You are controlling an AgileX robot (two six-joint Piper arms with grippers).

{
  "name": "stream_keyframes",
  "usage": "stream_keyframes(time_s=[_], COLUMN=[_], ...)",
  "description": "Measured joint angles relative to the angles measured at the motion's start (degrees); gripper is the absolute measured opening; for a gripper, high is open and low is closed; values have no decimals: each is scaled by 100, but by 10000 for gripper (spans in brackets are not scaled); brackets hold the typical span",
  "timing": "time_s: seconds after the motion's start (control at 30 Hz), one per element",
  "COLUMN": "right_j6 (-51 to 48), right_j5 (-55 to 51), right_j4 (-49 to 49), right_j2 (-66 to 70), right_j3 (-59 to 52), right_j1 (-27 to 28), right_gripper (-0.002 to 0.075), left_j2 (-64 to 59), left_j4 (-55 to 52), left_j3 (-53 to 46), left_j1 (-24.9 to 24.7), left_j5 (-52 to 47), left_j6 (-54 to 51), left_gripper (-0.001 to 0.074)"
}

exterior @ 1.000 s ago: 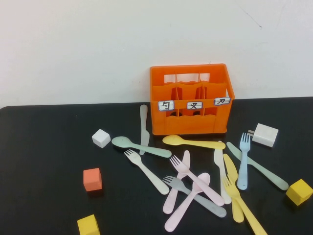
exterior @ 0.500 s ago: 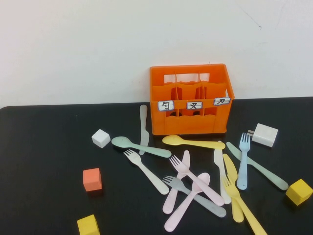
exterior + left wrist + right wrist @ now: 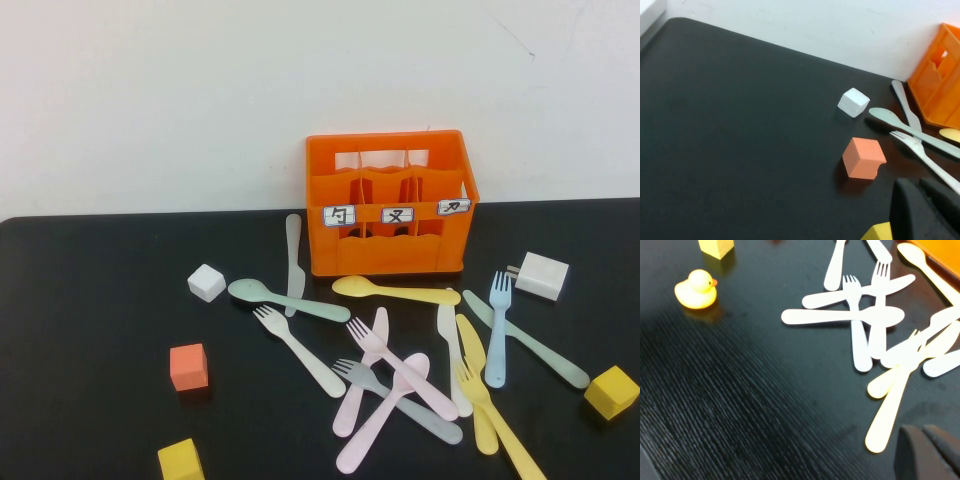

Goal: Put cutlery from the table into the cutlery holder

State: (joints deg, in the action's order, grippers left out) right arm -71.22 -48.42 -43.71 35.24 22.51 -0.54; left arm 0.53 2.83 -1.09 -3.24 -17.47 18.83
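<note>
The matte black surface [image 3: 90, 300] fills the lower half of the high view below a white wall. At upper centre the orange cutlery holder [image 3: 388, 205] stands upright against the wall, its three white labels facing the camera and its three compartments holding nothing that can be made out.

All the cutlery lies loose on the surface in front of the holder. A yellow spoon [image 3: 392, 290] lies just below the holder's front. To its left a whitish knife [image 3: 294, 262] crosses the handle of a pale green spoon [image 3: 284, 299], with a whitish fork [image 3: 298, 350] below them. At lower centre a pink fork [image 3: 400, 368], a pink spoon [image 3: 384, 412] and a grey fork [image 3: 396, 399] overlap in a heap. To the right a light blue fork [image 3: 498, 327] crosses a pale green knife [image 3: 525, 339], beside a yellow fork [image 3: 498, 420].

A white charger block [image 3: 541, 275] sits at centre right, a white cube [image 3: 207, 282] at centre left, an orange cube [image 3: 189, 366] lower left.

The left gripper [image 3: 927, 210] shows only as a dark edge at the lower right of its wrist view, near the orange cube; the right gripper [image 3: 929, 452] likewise at the lower right of its view, near the pile. Both sets of jaws are clenched, with nothing in them.
</note>
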Motion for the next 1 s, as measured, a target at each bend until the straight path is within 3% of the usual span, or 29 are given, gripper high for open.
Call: stream_keyframes(time_s=[1.0], right_j6=[0], right_j5=[0], right_j4=[0], right_j2=[0], right_j3=[0], right_j1=[0], right_gripper=[-2], left_j2=[0], left_j4=[0], left_j3=[0], left_j1=[0], left_j5=[-13], left_j6=[-68], left_gripper=[-1])
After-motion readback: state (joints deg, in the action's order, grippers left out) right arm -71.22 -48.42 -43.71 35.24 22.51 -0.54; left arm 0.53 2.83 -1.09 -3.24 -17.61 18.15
